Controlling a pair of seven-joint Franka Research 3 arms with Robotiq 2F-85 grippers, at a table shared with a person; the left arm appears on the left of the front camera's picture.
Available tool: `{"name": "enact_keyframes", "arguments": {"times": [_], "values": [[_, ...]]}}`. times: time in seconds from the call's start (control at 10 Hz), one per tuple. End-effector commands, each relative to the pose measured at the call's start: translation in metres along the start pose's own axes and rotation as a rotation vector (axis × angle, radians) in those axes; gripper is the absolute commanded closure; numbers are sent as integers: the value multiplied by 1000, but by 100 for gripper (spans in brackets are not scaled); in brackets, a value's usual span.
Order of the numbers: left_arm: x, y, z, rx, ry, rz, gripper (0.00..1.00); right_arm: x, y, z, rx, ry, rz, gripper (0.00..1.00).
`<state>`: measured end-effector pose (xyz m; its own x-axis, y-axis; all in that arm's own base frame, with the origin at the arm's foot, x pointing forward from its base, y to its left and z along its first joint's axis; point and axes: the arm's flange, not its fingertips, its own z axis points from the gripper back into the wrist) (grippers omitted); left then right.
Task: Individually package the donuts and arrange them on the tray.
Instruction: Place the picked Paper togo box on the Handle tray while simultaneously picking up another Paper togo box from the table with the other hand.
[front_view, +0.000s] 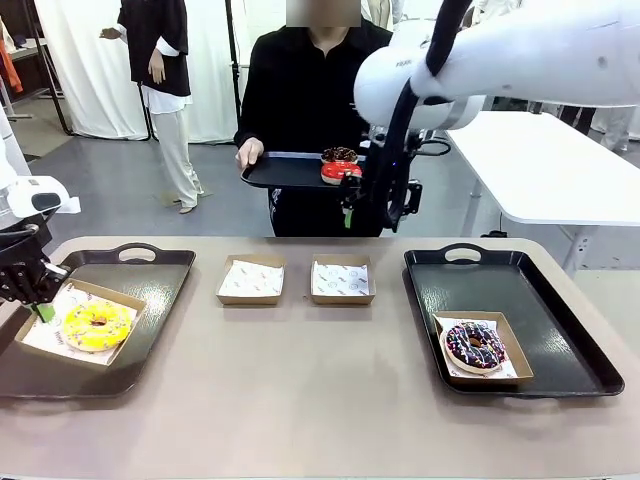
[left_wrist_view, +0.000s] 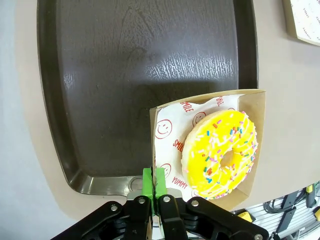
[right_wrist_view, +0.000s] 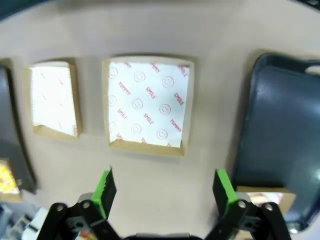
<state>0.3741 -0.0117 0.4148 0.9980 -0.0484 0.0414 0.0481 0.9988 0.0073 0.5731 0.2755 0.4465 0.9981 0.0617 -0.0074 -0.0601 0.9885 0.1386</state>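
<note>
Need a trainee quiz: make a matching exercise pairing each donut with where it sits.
1. yellow donut
2. purple donut
3. red donut

A. on the person's tray
B. in the right box, right tray
C. in the left box, left tray

Pairs: 1-C, 2-B, 3-A

Place: we read this as a robotics lab | Signs: we see a white robot arm (front_view: 520, 55) over a tabletop (front_view: 320, 400), white curtains (front_view: 90, 70), grey floor (front_view: 120, 190), a white table (front_view: 540, 165) behind
</note>
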Motion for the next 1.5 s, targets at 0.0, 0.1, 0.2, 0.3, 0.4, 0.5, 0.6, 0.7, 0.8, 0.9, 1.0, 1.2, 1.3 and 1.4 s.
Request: {"name": "enact_keyframes", "arguments": {"times": [0.0, 0.1, 0.2, 0.3, 0.4, 0.5, 0.6, 0.7, 0.8, 0.9, 1.0, 1.2, 1.3, 1.4], "values": [[0, 0, 0, 0, 4, -1, 99, 3, -8, -13, -13, -43, 63, 0], [0, 0, 0, 0, 4, -1, 99, 3, -14, -22, -1, -62, 77, 0], [0, 0, 0, 0, 4, -1, 99, 1, -21, -30, 7, -72, 85, 0], [0, 0, 0, 0, 4, -1, 99, -1, -26, -40, 16, -61, 89, 0], [0, 0, 0, 0, 4, -1, 99, -4, -31, -50, 17, -50, 95, 0], [0, 0, 0, 0, 4, -1, 99, -8, -33, -58, 6, -46, 102, 0], [0, 0, 0, 0, 4, -1, 99, -13, -34, -66, -3, -46, 113, 0], [0, 0, 0, 0, 4, -1, 99, -18, -35, -73, -6, -43, 122, 0], [0, 0, 0, 0, 4, -1, 99, -22, -36, -80, -16, -48, 130, 0], [0, 0, 0, 0, 4, -1, 99, -22, -36, -85, -34, -59, 132, 0], [0, 0, 0, 0, 4, -1, 99, -23, -36, -87, -43, -70, 133, 0], [0, 0, 0, 0, 4, -1, 99, -16, -33, -87, -22, -28, 118, 0], [0, 0, 0, 0, 4, -1, 99, -16, -33, -87, -22, -28, 118, 0], [0, 0, 0, 0, 4, -1, 99, -16, -33, -87, -22, -28, 118, 0]]}}
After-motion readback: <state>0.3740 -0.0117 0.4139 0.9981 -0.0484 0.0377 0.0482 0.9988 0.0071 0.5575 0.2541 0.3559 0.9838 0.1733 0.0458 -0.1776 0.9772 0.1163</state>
